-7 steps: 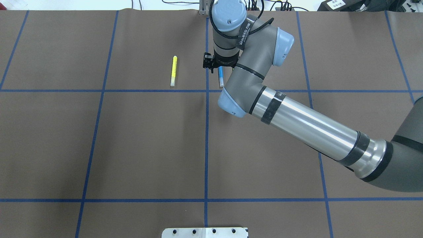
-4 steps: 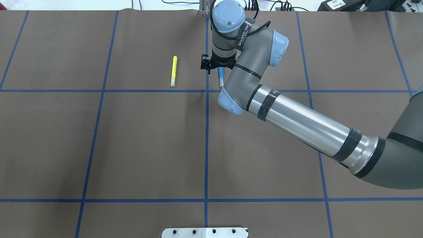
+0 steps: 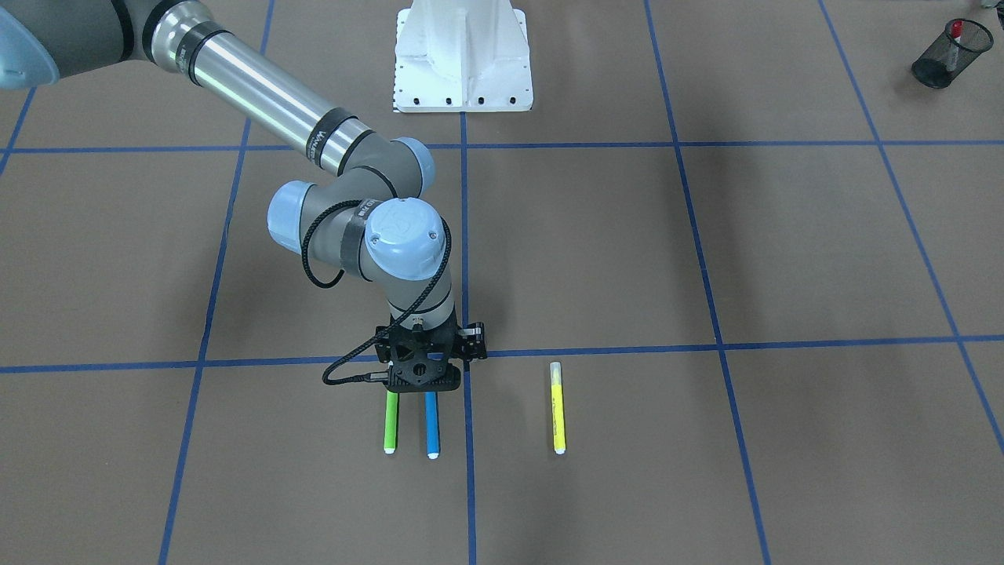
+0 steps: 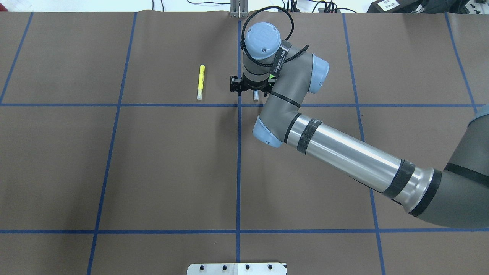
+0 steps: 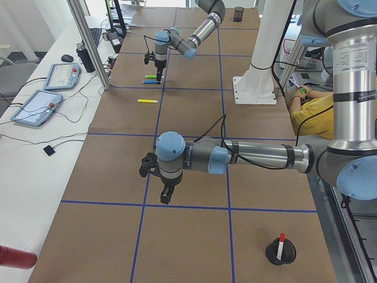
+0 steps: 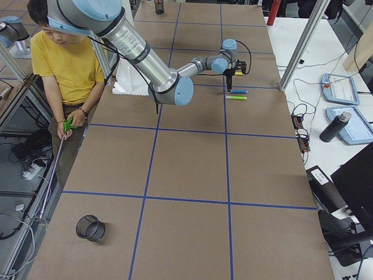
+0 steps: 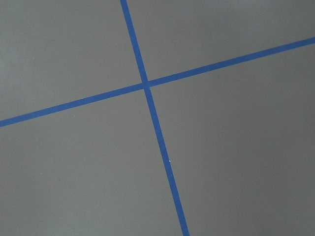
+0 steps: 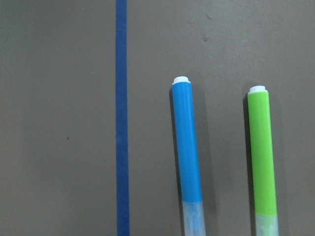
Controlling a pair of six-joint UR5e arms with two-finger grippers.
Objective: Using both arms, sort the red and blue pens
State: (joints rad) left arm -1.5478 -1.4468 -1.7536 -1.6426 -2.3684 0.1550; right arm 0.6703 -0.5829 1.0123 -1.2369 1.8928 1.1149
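Note:
The blue pen [image 3: 432, 424] lies flat on the brown table beside a green marker [image 3: 390, 424]; the right wrist view shows both from close above, the blue pen [image 8: 187, 147] left of the green marker [image 8: 262, 152]. My right gripper [image 3: 423, 383] hangs directly over their capped ends, and it is open. Overhead, the blue pen's clear cap [image 4: 256, 95] and a bit of the green marker show beside the right gripper [image 4: 252, 87]. The red pen [image 3: 956, 30] stands in a black mesh cup [image 3: 941, 59]. My left gripper [image 5: 166, 197] hovers above bare table; it is open.
A yellow marker [image 3: 558, 408] lies to the left of the blue pen, as the overhead view shows it. A second mesh cup [image 6: 90, 227] stands at the table's right end. The white robot base [image 3: 463, 55] sits mid-table. A person in a yellow shirt [image 6: 64, 64] sits beside the base.
My right wrist has moved back toward the robot, over the blue pen, so it now covers the blue barrel and only the clear cap shows. The pens have not moved.

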